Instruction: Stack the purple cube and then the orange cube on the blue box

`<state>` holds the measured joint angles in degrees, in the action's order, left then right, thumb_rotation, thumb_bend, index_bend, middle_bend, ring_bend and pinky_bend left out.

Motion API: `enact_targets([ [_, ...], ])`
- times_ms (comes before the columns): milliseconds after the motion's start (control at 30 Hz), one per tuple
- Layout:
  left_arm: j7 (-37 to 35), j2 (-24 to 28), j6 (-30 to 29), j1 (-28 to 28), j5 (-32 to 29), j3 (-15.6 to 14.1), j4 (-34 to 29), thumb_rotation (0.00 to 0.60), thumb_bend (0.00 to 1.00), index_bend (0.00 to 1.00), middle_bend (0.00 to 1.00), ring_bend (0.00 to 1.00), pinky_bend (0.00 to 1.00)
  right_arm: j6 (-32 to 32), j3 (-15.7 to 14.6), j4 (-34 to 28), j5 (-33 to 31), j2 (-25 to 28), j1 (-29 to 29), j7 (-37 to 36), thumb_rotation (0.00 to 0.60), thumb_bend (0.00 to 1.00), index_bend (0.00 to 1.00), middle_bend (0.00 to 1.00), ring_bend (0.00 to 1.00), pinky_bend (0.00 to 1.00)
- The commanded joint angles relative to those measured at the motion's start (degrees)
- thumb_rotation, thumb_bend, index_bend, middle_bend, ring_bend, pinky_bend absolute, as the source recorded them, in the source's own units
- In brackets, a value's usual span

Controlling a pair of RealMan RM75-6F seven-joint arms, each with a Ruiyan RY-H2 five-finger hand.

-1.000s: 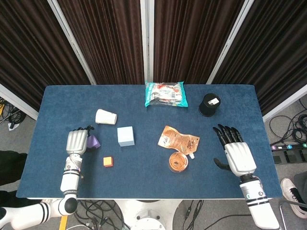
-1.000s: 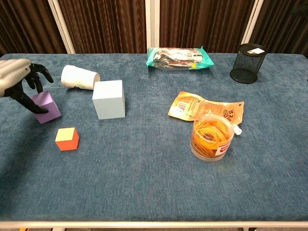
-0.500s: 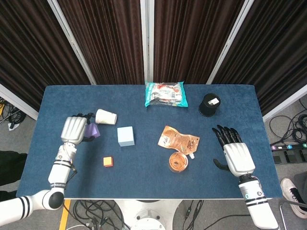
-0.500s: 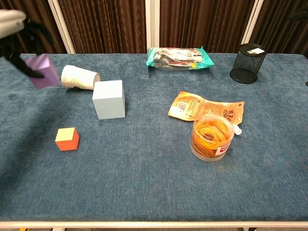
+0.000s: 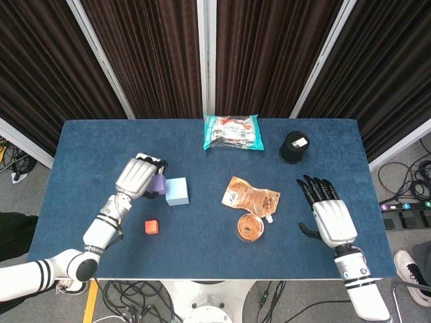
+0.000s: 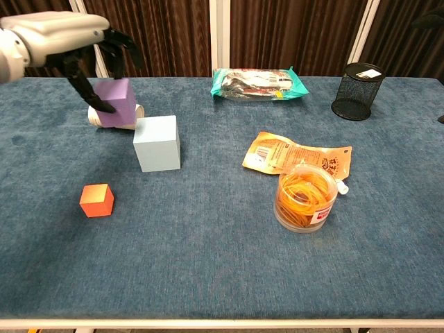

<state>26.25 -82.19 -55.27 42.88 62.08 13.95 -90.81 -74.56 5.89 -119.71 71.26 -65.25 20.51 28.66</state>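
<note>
My left hand (image 5: 139,177) (image 6: 66,38) holds the purple cube (image 6: 116,98) (image 5: 157,184) in the air, just left of and above the light blue box (image 6: 157,143) (image 5: 176,191). The orange cube (image 6: 96,200) (image 5: 151,227) sits on the blue cloth, in front of the box and to its left. My right hand (image 5: 330,214) hovers open above the table at the right side, holding nothing; only the head view shows it.
A white paper cup (image 6: 114,119) lies on its side behind the box. An orange pouch (image 6: 295,157), a clear tub of rubber bands (image 6: 304,198), a snack bag (image 6: 257,82) and a black mesh cup (image 6: 359,91) occupy the middle and right.
My left hand has lifted the purple cube off the table and carried it rightward, up to the blue box. The right hand has stayed put.
</note>
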Motion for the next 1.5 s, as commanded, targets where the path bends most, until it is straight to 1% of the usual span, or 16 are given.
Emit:
enact_targets([
  [33,1.0,-1.0,0.1,1.0,-0.1,-0.3,0.4,0.6,0.16,0.38,0.58,0.39,0.47,0.0,0.0,0.0,0.0,0.1,0.0,-0.1,0.6,0.15,0.0,0.02,0.0,0.0],
  [300,2.3,-2.5,1.1,3.6,-1.8,-0.2,0.8,0.6,0.16,0.38,0.58,0.39,0.47,0.1,0.3,0.0,-0.3,0.5,0.1,-0.8,0.6,0.15,0.0,0.02,0.0,0.0],
  [700,3.0,-4.6,0.8,5.5,-4.0,-1.0,2.4,0.6,0.16,0.38,0.58,0.39,0.47,0.5,0.2,0.0,-0.8,0.7,0.3,-1.1,0.6,0.15,0.0,0.02,0.0,0.0],
  [1033,3.4,-6.3,0.3,6.8,-6.2,-0.7,4.2,0.6,0.16,0.38,0.58,0.39,0.47,0.6,0.3,0.0,-0.9,0.9,0.4,-1.3,0.6,0.15,0.0,0.02,0.0,0.0],
  [1500,2.9,-7.0,-0.5,7.3,-6.4,-1.4,4.8,0.6,0.16,0.38,0.58,0.39,0.47,0.6,0.3,0.1,-1.4,0.6,0.7,-0.7,0.6,0.15,0.0,0.02,0.0,0.0],
])
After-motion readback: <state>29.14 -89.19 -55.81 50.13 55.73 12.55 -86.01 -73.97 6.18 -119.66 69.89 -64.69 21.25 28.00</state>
